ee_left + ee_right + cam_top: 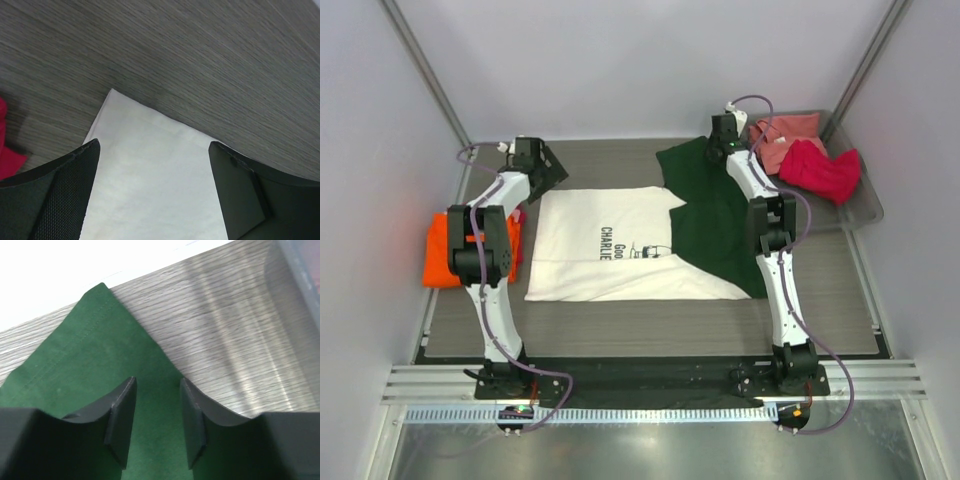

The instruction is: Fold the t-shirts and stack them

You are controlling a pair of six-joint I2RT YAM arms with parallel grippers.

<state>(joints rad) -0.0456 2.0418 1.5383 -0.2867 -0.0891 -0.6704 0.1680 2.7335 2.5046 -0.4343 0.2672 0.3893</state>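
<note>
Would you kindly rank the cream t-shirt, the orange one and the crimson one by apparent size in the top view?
Largest: cream t-shirt.
Then orange t-shirt and crimson t-shirt, too alike to rank; orange partly hidden.

We count at least five tees: one cream tee (610,245), one dark green tee, one orange tee (440,262) to its left, two reddish tees (820,172) to its right, plus two arms (775,250).

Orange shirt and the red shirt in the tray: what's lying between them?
The cream Charlie Brown t-shirt and a dark green t-shirt lie there, spread flat on the table. You can see them in the top view.
</note>
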